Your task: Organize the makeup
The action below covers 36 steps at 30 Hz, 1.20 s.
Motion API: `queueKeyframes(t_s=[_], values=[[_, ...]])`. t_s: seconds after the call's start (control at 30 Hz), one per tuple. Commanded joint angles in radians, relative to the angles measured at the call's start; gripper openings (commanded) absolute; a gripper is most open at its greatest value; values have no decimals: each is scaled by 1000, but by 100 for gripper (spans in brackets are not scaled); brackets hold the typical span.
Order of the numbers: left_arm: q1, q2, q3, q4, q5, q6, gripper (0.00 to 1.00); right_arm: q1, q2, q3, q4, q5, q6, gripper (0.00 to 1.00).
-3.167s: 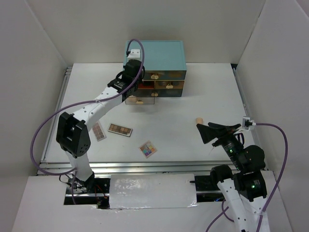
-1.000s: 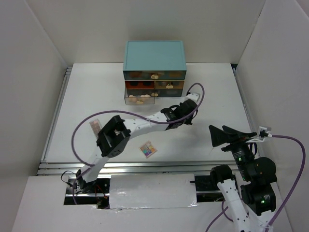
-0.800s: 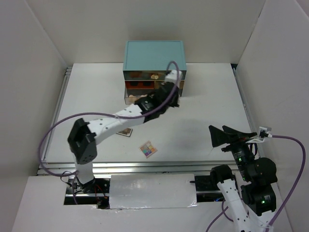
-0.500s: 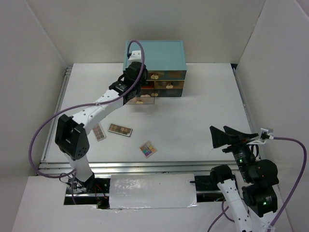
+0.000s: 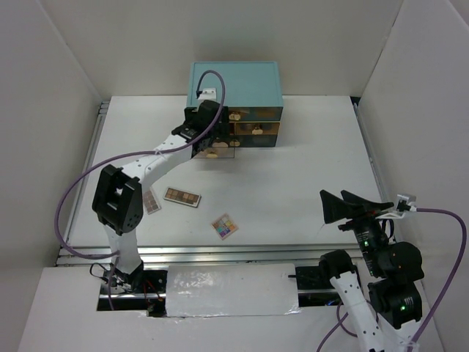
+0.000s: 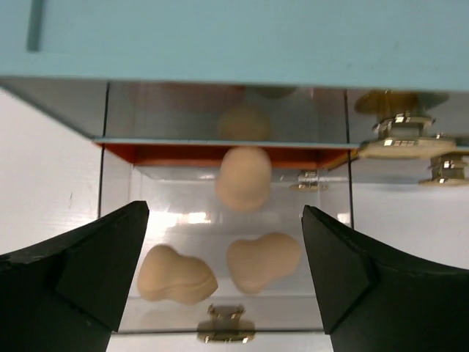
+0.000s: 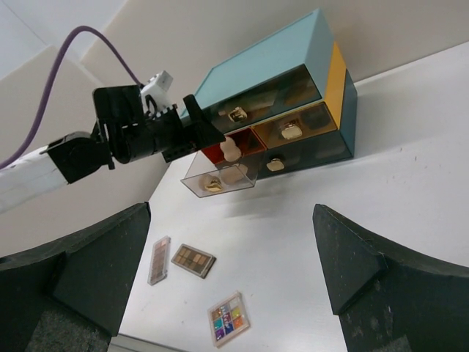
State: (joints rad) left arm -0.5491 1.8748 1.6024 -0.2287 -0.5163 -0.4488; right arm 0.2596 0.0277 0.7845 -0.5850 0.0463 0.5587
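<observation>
A matte white table (image 5: 293, 169) is lying inside plain white panel walls (image 5: 220, 37), with ribbed metal rails (image 5: 220, 251) running along its near edge. At the far middle a boxy teal chest of drawers (image 5: 236, 81) is standing. Its fronts are glossy see-through plastic with small gold knobs (image 5: 256, 130).

The lower left clear drawer (image 5: 229, 155) is sticking out. Two soft peach egg-shaped sponges (image 6: 176, 275) are lying side by side on its floor. A third peach sponge (image 6: 243, 178) is showing higher up, in front of an orange-lined drawer; whether it is resting on anything cannot be told.

The left gripper (image 6: 223, 216) is hovering over that open drawer with its black fingers spread wide, gripping nothing and touching neither sponge nor drawer. The right gripper (image 7: 231, 211) is hanging above the near right of the table, jaws equally wide and empty.

On the near left, two flat rectangular eyeshadow palettes (image 5: 182, 196) are lying near each other, and a square multicolour palette (image 5: 225, 226) is lying apart, nearer the rails.
</observation>
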Motion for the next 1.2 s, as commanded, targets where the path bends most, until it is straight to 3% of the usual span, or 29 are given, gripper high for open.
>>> queueKeyframes(t_s=[0.0, 0.27, 0.33, 0.37, 0.47, 1.17], values=[[3, -150, -57, 55, 5, -17, 99, 7, 15, -2, 56, 12, -14, 100], [-51, -359, -313, 20, -89, -174, 97, 10, 23, -5, 70, 7, -14, 100], [-61, -390, -398, 35, -82, -211, 70, 10, 29, -8, 74, 3, -11, 100], [-63, -394, -426, 48, -62, -223, 35, 10, 29, -8, 79, 1, -10, 100], [-63, -378, -486, 103, -24, -243, 0, 9, 32, -8, 82, -10, -13, 100], [-49, -30, -243, 275, 24, -74, 0, 9, 38, -45, 106, -23, -16, 100]])
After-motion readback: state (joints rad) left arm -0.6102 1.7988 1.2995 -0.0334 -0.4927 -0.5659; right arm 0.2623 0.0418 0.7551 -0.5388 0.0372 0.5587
